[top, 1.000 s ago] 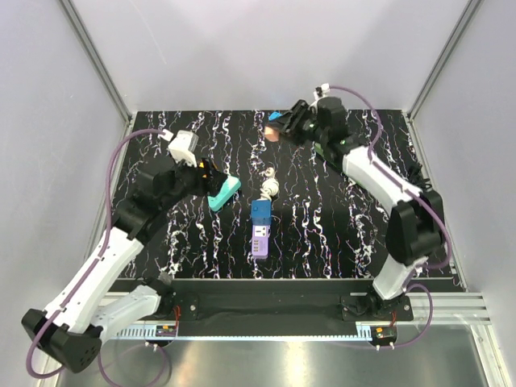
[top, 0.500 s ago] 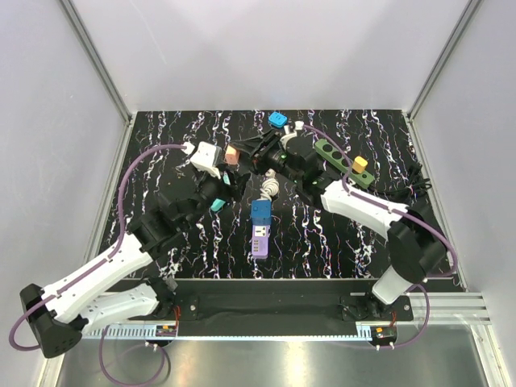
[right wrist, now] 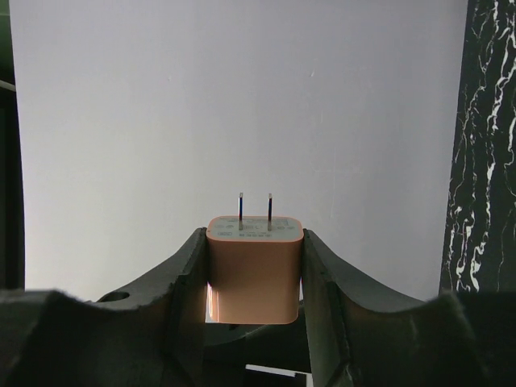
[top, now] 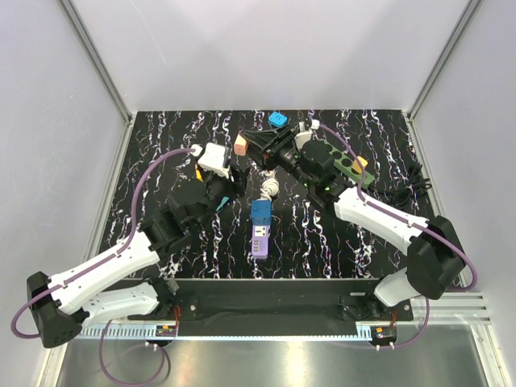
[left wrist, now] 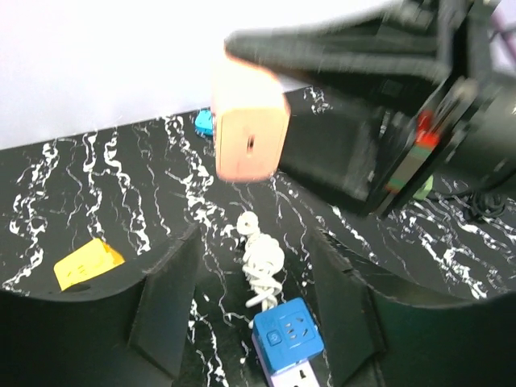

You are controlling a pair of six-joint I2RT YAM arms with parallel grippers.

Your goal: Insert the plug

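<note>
The peach plug [right wrist: 255, 282] is clamped between the two fingers of the right gripper [right wrist: 255, 235]. Its two metal prongs point away from the wrist, toward the pale back wall. From above, the plug [top: 239, 145] hangs in the air beyond and slightly left of the blue cube socket [top: 260, 211], well apart from it. The left wrist view shows a small slot in the plug's facing side.

A purple and white block [top: 259, 240] joins the cube on its near side. A coiled white cable [top: 270, 185] lies just beyond the cube, between it and the plug.

The left gripper [top: 229, 182] hovers left of and beyond the cube with its jaws apart and nothing between them. A teal piece [top: 219, 203] lies left of the cube, partly under that gripper, and a yellow wedge [top: 199, 172] lies farther left.

Beyond and right of the cube is a green socket strip [top: 339, 160], partly covered by the right arm. A yellow plug [top: 361, 164] stands at its right end, though how deep it sits cannot be told. A small blue piece [top: 278, 119] rests near the far edge of the black marbled mat [top: 161, 137].
</note>
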